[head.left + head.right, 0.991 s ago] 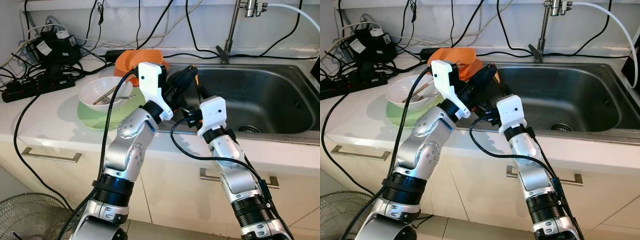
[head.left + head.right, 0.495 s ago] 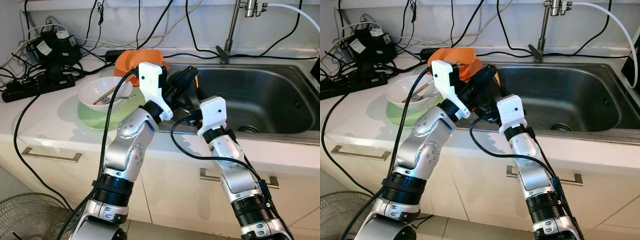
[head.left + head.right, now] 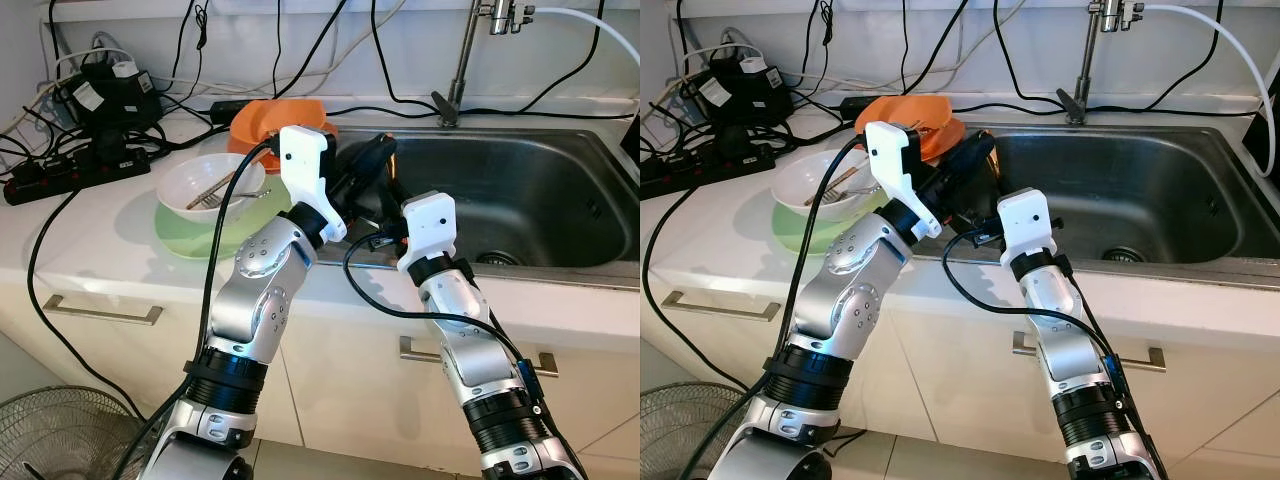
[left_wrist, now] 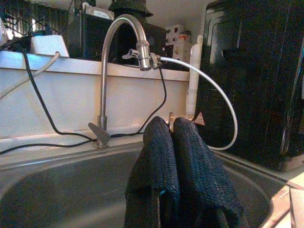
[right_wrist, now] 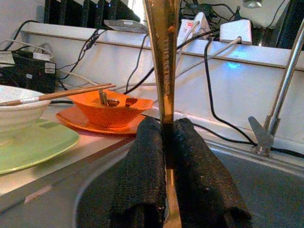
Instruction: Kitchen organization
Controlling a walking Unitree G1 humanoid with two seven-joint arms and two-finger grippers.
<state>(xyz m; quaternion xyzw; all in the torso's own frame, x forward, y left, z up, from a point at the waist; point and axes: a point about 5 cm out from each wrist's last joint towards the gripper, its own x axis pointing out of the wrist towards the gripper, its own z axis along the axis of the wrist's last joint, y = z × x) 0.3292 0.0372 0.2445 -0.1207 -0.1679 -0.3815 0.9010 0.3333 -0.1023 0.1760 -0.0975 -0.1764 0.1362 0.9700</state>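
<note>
The left pincer [image 4: 172, 156] hung pressed together, holding the upper end of a thin brown stick, above the sink [image 3: 520, 190]. Beside it, the right pincer [image 5: 166, 156] clamped the same stick [image 5: 164, 71] upright, probably to carry it. Left of both, bowls [image 3: 205, 185] sat on the white counter [image 3: 90, 230].

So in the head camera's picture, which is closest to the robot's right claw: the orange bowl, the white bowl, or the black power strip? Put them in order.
Measured from the right gripper, at the sink's left rim:
1. Orange bowl, on the counter just left of the sink.
2. White bowl, farther left, resting on a green plate.
3. Black power strip, at the counter's far left.
</note>
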